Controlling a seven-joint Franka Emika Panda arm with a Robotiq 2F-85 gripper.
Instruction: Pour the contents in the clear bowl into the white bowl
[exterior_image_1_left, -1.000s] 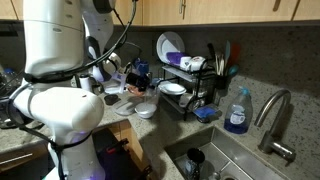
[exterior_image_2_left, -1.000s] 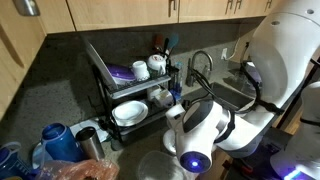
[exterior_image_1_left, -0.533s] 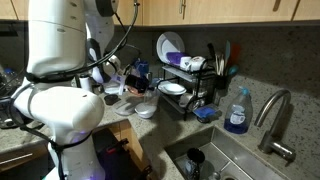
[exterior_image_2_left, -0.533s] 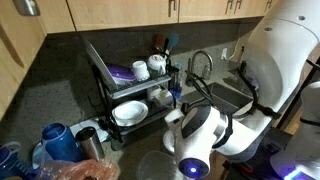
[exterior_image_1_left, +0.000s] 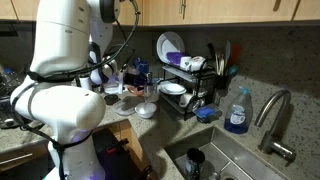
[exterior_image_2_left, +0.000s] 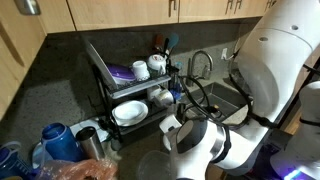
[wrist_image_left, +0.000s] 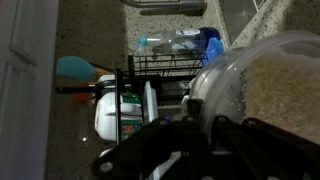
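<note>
While clenched on clear bowl (wrist_image_left: 266, 86) of pale grains: gripper (wrist_image_left: 193, 122) near dish rack (exterior_image_1_left: 186, 84); white bowl (exterior_image_1_left: 146, 111) beside rack on speckled stone counter (exterior_image_1_left: 165, 132); wood cabinets (exterior_image_1_left: 200, 10) above rack.

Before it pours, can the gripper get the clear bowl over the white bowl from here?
Probably yes: the jaws hold the clear bowl, and the white bowl sits uncovered on the counter nearby.

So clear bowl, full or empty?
Not empty: the wrist view shows pale grainy fill inside the clear bowl. How full, cannot tell.
</note>
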